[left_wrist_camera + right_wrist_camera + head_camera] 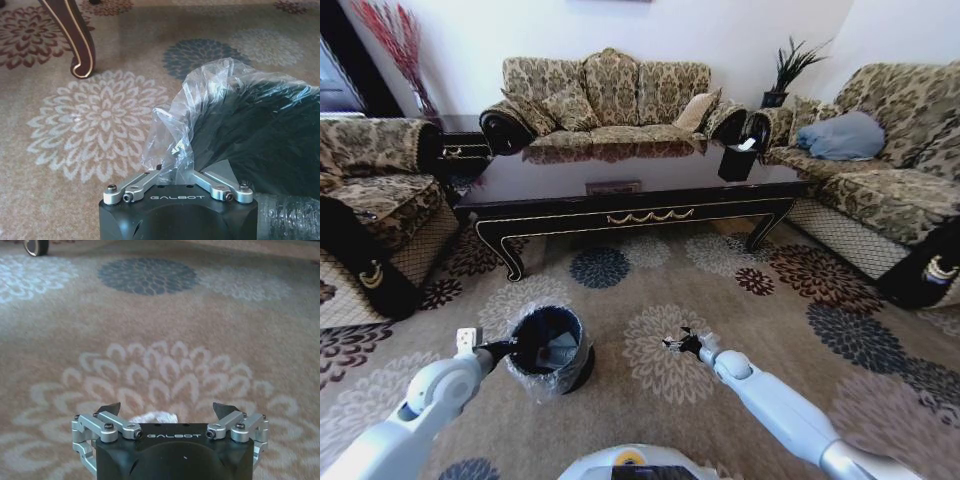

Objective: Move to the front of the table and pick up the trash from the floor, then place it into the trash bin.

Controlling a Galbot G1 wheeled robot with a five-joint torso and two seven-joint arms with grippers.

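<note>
The trash (152, 417), a crumpled white paper, lies on the floor (160, 330) on a cream flower medallion, between the spread tips of the right claw (168, 410), which is low over it and open. So the step in hand is, I judge, the picking up. The next move calls for lowering a little and closing around the paper (it is soft and may slip). The trash bin (552, 350) stands near, to the left; the left claw (175, 172) is closed on its plastic liner. The coffee table (620, 195) is beyond.
</note>
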